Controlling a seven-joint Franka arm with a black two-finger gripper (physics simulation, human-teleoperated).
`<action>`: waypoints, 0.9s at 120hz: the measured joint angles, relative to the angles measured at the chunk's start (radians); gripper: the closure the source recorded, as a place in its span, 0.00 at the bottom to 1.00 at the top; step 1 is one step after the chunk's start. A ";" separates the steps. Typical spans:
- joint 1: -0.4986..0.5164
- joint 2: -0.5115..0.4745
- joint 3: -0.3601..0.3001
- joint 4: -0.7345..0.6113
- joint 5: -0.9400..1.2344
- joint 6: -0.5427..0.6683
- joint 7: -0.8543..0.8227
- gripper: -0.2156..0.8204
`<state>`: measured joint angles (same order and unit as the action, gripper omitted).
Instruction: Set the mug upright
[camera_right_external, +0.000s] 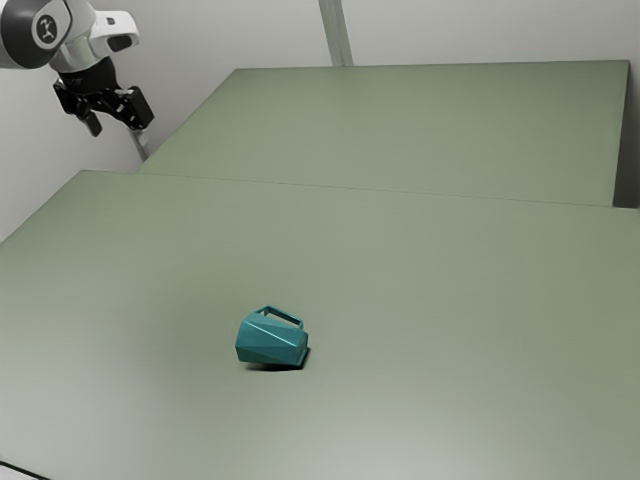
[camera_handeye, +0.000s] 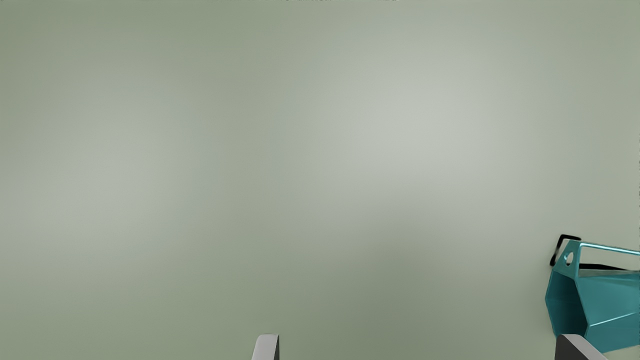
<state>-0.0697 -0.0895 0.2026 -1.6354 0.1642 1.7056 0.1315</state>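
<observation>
Gripper (camera_right_external: 119, 128) fingers stand spread, with nothing between them, high in the exterior view's upper left. Across the tabletop (camera_right_external: 420, 290), well below and toward the exterior view's right, the mug (camera_right_external: 272, 341) lies on its side, low and left of centre. Its long axis runs roughly left to right, mouth facing the gripper's side, handle (camera_right_external: 286, 317) uppermost.
</observation>
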 joint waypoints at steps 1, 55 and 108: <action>0.000 0.000 0.000 0.000 0.000 0.000 0.001 0.21; 0.001 0.007 0.006 -0.035 -0.080 0.018 0.018 0.21; 0.016 0.049 0.122 -0.349 -0.562 0.054 -0.032 0.21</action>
<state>-0.0534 -0.0410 0.3250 -1.9848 -0.3975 1.7599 0.0997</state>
